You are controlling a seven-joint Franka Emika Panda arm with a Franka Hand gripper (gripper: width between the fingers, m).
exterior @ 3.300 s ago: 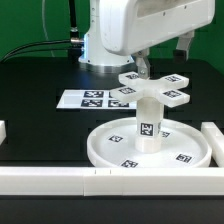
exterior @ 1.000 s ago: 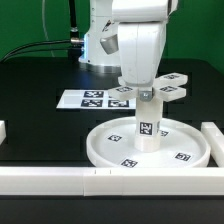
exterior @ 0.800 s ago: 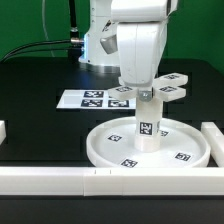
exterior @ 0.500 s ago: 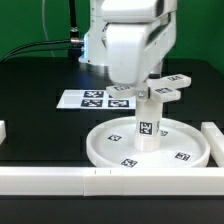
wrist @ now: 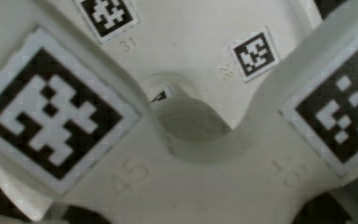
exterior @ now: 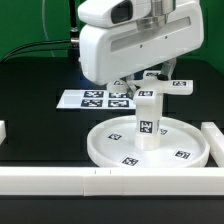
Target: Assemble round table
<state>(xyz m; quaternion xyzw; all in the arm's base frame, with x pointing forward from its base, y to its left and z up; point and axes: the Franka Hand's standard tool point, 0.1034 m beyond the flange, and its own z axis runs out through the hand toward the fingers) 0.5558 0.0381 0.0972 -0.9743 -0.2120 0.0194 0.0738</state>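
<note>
The large round rimmed disc (exterior: 180,152) lies on the black table with the short thick post (exterior: 147,122) standing upright at its middle. The small cross-shaped piece (exterior: 152,92) sits on top of the post, its tagged arms sticking out to both sides. My gripper (exterior: 151,79) is directly above the cross-shaped piece, mostly hidden under the wide white hand. In the wrist view the cross-shaped piece (wrist: 87,100) fills the picture, very close, with the post showing between two arms. The fingers grip the piece.
The marker board (exterior: 90,98) lies flat behind the disc at the exterior view's left. White border rails run along the front (exterior: 60,180) and at the right (exterior: 213,135). The arm's base (exterior: 95,45) stands at the back.
The hand has turned about its upright axis over the post, now showing its wide side. The cross-shaped piece's arms have turned with it. The disc and post have not moved.
</note>
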